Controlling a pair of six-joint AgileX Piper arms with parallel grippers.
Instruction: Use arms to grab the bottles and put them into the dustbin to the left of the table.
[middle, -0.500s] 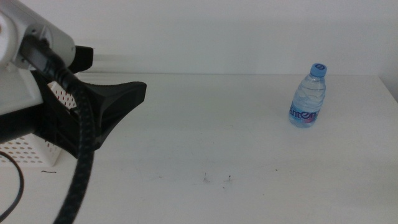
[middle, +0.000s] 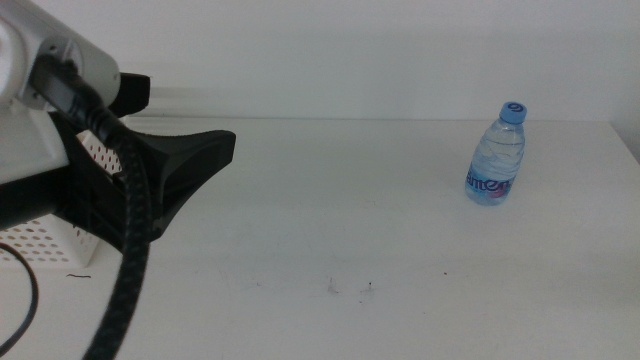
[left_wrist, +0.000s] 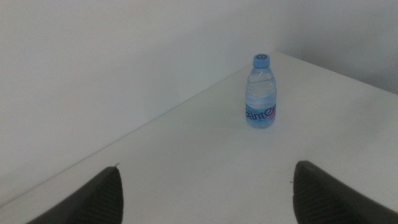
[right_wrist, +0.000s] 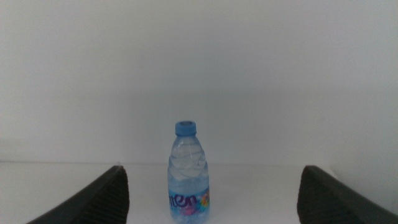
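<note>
The water bottle (right_wrist: 188, 171) is seen upright on the worktop (middle: 350, 220), centred well ahead of the right end effector (right_wrist: 208, 205), whose jaws are spread wide and empty like those of the left end effector (left_wrist: 208, 199), so it could be tipped over if approached off-centre.

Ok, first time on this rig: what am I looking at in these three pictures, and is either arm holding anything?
Two robot arms work at a white table. The middle picture looks across the table; the other two come from cameras on each wrist. The left arm's claw fills the middle picture's left side, in front of the white perforated dustbin. Its jaws stand wide apart in its wrist view, empty. The right claw is out of the middle view, also open and empty, facing the only bottle: a small clear water bottle with a blue cap, upright at far right.
</note>
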